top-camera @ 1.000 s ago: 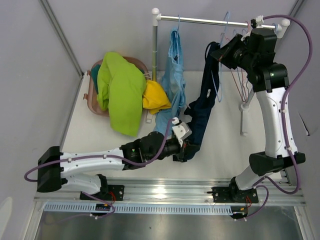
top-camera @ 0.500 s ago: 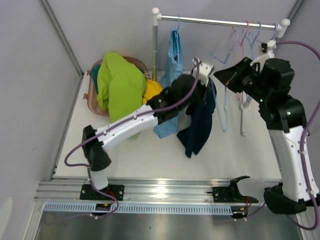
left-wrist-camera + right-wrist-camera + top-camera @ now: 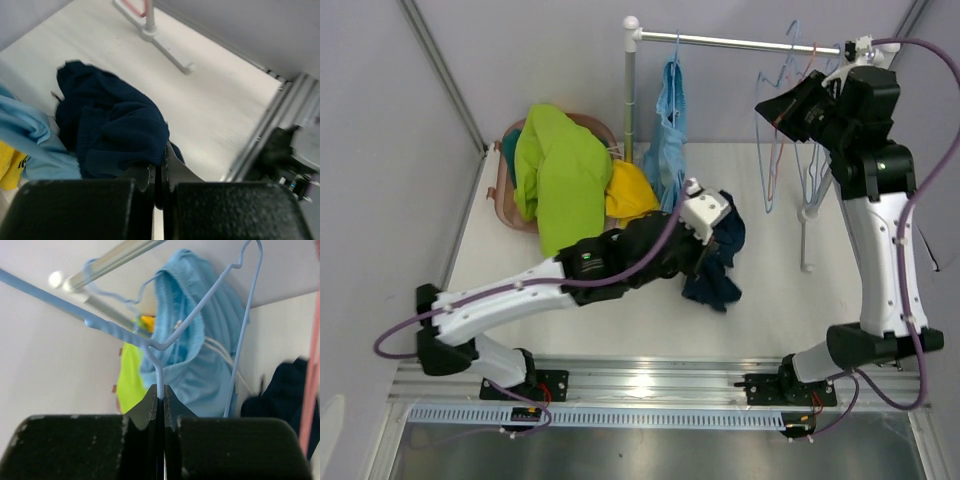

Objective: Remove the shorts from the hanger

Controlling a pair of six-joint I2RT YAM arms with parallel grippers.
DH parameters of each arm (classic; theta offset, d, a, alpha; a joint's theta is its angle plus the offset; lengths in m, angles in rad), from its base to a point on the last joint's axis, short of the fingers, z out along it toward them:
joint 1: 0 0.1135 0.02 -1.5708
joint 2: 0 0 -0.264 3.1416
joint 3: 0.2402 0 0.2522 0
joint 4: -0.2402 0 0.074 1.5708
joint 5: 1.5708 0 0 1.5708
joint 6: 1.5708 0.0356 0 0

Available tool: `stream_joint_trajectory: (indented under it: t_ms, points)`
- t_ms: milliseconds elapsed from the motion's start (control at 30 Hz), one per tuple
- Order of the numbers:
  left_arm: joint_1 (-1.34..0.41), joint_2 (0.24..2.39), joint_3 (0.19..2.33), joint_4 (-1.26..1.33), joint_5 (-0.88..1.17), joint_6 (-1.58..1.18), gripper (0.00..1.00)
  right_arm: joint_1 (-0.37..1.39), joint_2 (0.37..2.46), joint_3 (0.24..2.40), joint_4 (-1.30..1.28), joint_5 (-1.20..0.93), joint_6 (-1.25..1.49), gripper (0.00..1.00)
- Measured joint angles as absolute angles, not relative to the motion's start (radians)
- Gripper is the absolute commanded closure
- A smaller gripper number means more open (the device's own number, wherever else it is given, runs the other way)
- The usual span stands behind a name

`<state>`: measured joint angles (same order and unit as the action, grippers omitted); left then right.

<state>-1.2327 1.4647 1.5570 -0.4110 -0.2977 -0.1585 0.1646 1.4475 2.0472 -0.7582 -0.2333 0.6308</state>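
Crumpled navy shorts [image 3: 720, 275] are held up over the table, off the hanger, with my left gripper [image 3: 718, 243] shut on their upper fold. In the left wrist view the navy shorts [image 3: 110, 125] bunch right at that gripper [image 3: 159, 165]. My right gripper [image 3: 765, 108] is up by the rail, shut on the neck of a bare light blue wire hanger [image 3: 766, 170]. The right wrist view shows that gripper [image 3: 161, 399] pinching the hanger [image 3: 200, 305]. Light blue shorts [image 3: 670, 120] still hang from the rail [image 3: 740, 42]. Lime green shorts [image 3: 560, 180] and yellow shorts [image 3: 630, 190] lie at the basket.
A pinkish basket [image 3: 505, 205] sits at the back left with a bit of dark teal cloth [image 3: 508, 150] at its rim. The rack's post [image 3: 630, 100] and foot [image 3: 807, 230] stand on the table. More bare hangers [image 3: 815, 160] dangle at the rail's right end.
My left gripper has moved up, pulling the navy shorts off the hanger. My right gripper has kept the bare blue hanger up by the rail.
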Motion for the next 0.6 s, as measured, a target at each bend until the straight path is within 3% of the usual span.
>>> stream_joint_trajectory:
  t_ms: [267, 600]
  points:
    - [-1.196, 1.218, 1.770, -0.553, -0.459, -0.038, 1.00, 0.092, 1.620, 2.069, -0.731, -0.271, 0.628, 1.00]
    - [-0.696, 1.435, 2.350, -0.636, -0.387, 0.117, 1.00, 0.065, 1.641, 2.074, -0.682, -0.287, 0.615, 1.00]
